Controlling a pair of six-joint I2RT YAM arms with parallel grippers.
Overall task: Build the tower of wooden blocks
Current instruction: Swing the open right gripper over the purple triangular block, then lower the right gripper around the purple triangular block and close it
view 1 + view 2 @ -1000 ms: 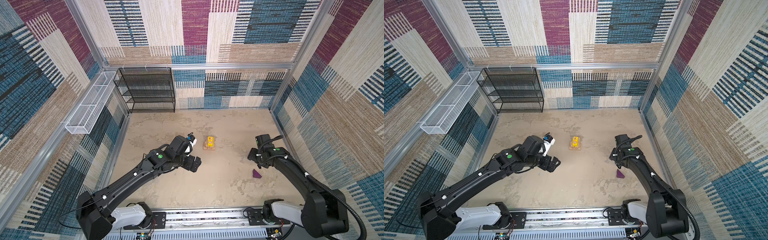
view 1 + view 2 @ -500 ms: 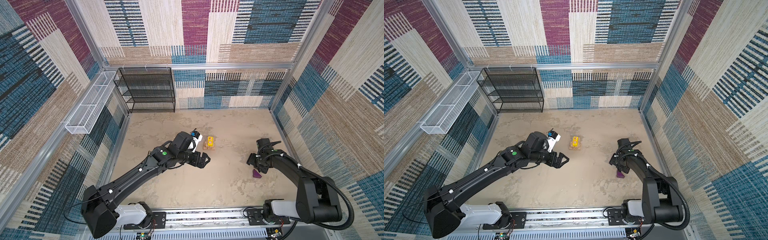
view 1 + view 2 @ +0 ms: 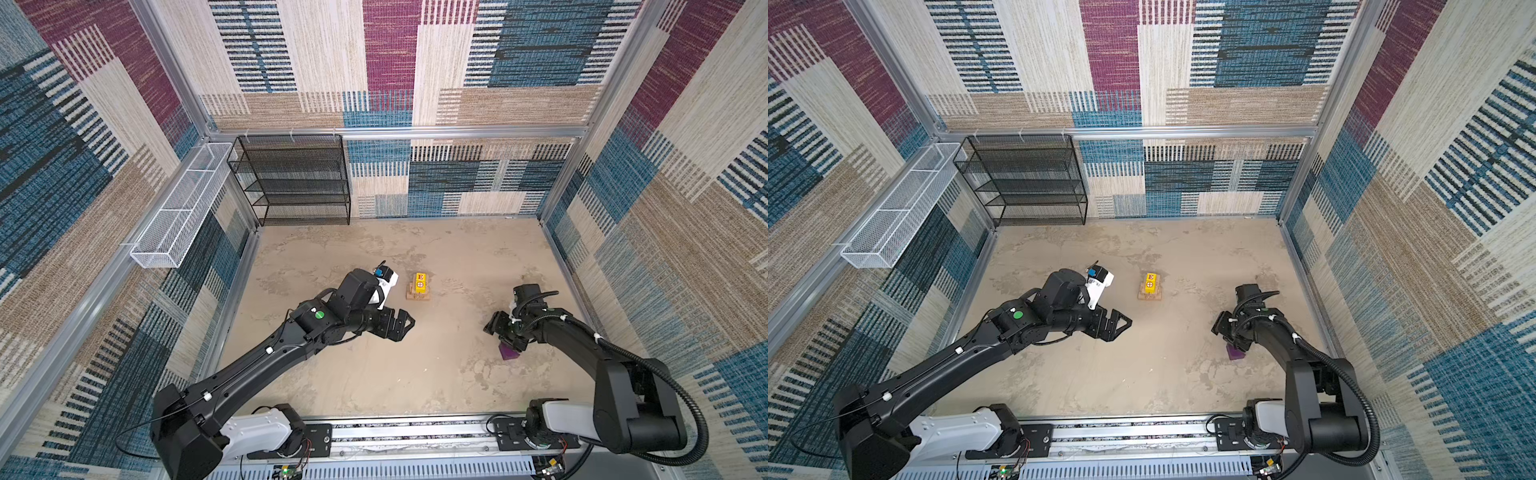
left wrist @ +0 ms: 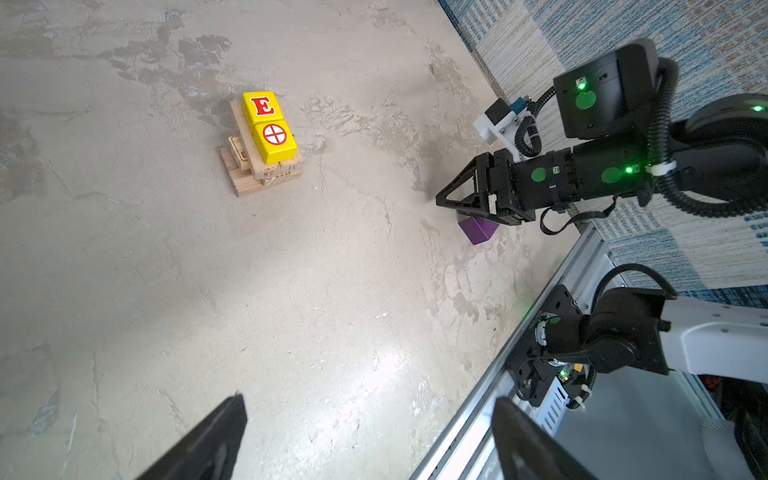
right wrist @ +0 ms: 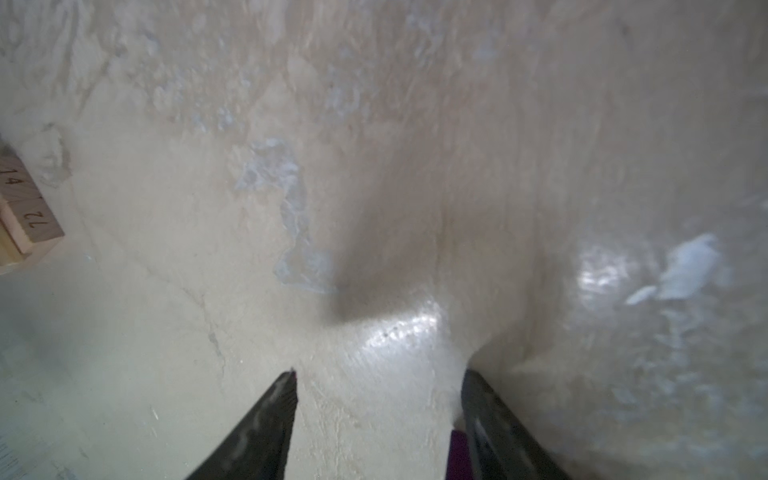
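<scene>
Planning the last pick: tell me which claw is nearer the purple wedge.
Right. The right claw hangs just above the purple wedge, jaws apart. The left claw, open, is far off from it, closer to the tower.

Patchwork woven walls (image 3: pixel 390 54), mottled beige floor (image 3: pixel 374 374), black mesh shelf (image 3: pixel 291 178), white wire basket (image 3: pixel 178 208).

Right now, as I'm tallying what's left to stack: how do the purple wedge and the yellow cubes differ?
Place: the yellow cubes sit atop the tan planks; the purple wedge lies on the table, apart, under the right gripper. Marks: the yellow cubes bear red print, an E and a crossed circle; the purple wedge looks plain. Shared: both are small coloured blocks.
</scene>
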